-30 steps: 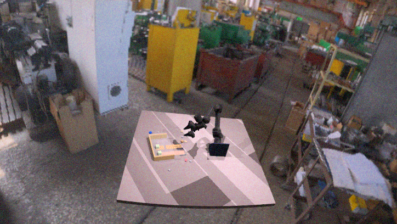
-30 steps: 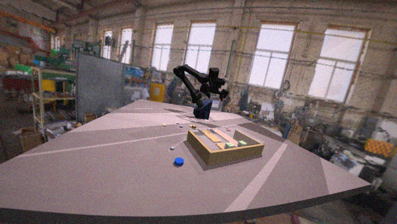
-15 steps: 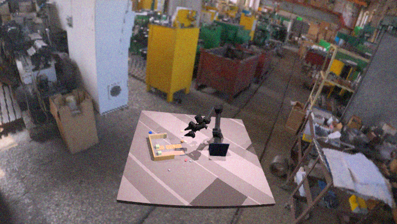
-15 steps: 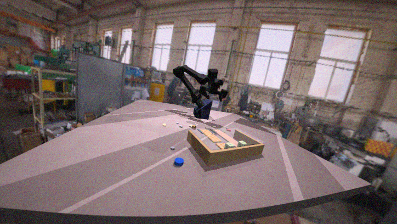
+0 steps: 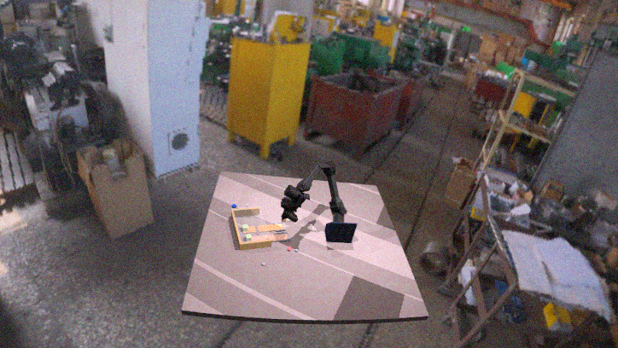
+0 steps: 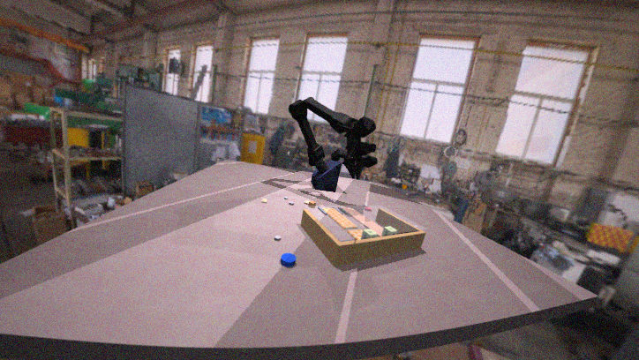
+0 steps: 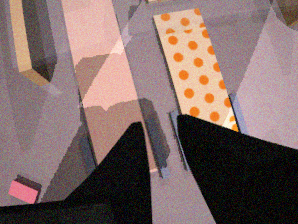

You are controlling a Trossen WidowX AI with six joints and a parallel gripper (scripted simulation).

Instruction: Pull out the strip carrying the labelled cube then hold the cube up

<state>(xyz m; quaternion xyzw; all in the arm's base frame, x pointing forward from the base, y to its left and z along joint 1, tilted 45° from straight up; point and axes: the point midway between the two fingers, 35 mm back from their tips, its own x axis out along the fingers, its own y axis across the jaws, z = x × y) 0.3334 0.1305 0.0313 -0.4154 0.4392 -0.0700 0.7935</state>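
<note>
My pincer (image 7: 162, 145) is showing matt black, plastic-looking fingers. Beyond it, the pink strip (image 7: 100, 70) and the orange-dotted strip (image 7: 196, 63) are looking flat and papery. The tray (image 6: 357, 250) holding them is looking like pale, unglossed wood, and the surface (image 6: 178, 277) is lying smooth and matt.
</note>
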